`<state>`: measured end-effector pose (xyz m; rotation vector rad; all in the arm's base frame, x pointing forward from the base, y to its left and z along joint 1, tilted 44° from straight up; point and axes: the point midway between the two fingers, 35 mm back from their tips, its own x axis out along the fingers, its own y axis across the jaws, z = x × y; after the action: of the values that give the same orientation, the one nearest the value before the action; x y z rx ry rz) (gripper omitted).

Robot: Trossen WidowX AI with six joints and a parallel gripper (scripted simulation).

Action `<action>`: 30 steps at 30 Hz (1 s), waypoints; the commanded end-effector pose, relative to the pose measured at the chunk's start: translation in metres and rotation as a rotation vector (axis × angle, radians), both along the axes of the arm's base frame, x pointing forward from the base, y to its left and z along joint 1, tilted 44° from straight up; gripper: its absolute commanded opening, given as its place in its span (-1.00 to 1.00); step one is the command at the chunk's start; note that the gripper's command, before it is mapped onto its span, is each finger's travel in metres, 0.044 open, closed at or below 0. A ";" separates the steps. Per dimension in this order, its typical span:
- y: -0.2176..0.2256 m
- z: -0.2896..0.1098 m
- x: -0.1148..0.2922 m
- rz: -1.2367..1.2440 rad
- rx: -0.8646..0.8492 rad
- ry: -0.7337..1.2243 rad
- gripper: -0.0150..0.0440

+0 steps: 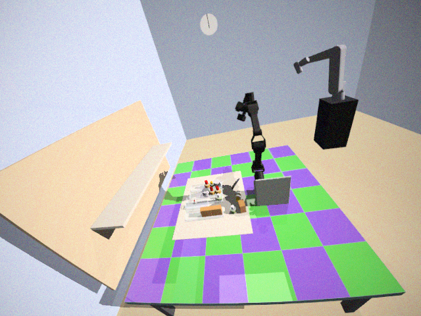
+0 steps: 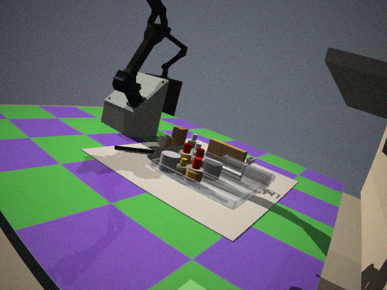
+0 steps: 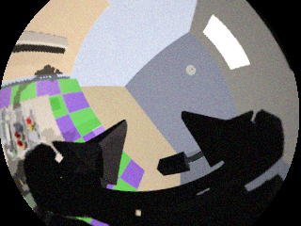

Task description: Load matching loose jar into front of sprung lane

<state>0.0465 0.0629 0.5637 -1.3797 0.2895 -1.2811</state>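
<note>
My gripper [image 1: 239, 111] [image 3: 154, 119] is open and empty. It is raised high above the table's far side, well away from the jars, and in the wrist view it faces the walls. A clear lane rack [image 1: 190, 214] [image 2: 231, 199] lies on a white mat [image 1: 210, 231] [image 2: 203, 215]. Several small jars stand at its front end: red-capped ones [image 1: 206, 184] [image 2: 197, 162], a yellow-capped one [image 2: 183, 162] and grey-capped ones [image 2: 194, 137]. A small pale jar [image 1: 232, 209] stands loose beside the rack. I cannot tell which jar is inside the sprung lane.
Two brown boxes [image 1: 210, 210] [image 2: 226, 150] [image 2: 179, 135] and two grey cylinders [image 2: 169, 159] [image 2: 213, 167] stand by the rack. A black stick [image 2: 134, 148] lies on the mat. The arm's grey base block [image 1: 272, 190] [image 2: 134, 115] stands behind. A second arm [image 1: 335, 102] stands on the floor.
</note>
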 end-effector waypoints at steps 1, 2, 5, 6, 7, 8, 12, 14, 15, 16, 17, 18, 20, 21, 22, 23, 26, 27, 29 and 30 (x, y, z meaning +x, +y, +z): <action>-0.003 0.000 0.000 0.007 0.008 -0.005 0.95; -0.010 0.000 -0.002 0.027 0.034 -0.018 1.00; -0.054 -0.002 -0.004 0.137 0.181 -0.086 1.00; -0.069 -0.004 -0.002 0.173 0.235 -0.108 1.00; -0.084 -0.006 0.001 0.208 0.289 -0.127 1.00; -0.099 -0.009 0.004 0.242 0.343 -0.145 1.00; -0.148 -0.026 0.028 0.356 0.546 -0.194 1.00; -0.170 -0.038 0.046 0.410 0.655 -0.209 1.00; -0.180 -0.045 0.056 0.434 0.709 -0.214 1.00; -0.189 -0.052 0.066 0.456 0.764 -0.217 1.00; -0.198 -0.060 0.078 0.477 0.818 -0.219 1.00; -0.205 -0.068 0.089 0.496 0.873 -0.219 1.00; -0.217 -0.086 0.113 0.519 0.981 -0.217 1.00; -0.221 -0.094 0.124 0.530 1.024 -0.212 1.00; -0.224 -0.102 0.136 0.539 1.066 -0.206 1.00; -0.226 -0.110 0.147 0.546 1.108 -0.199 1.00; -0.227 -0.136 0.182 0.560 1.229 -0.169 1.00; -0.225 -0.145 0.193 0.562 1.268 -0.156 1.00; -0.222 -0.166 0.216 0.555 1.347 -0.129 1.00; -0.219 -0.177 0.227 0.547 1.386 -0.115 1.00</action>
<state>0.2372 -0.1633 0.4231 -0.2262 0.4394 -0.4970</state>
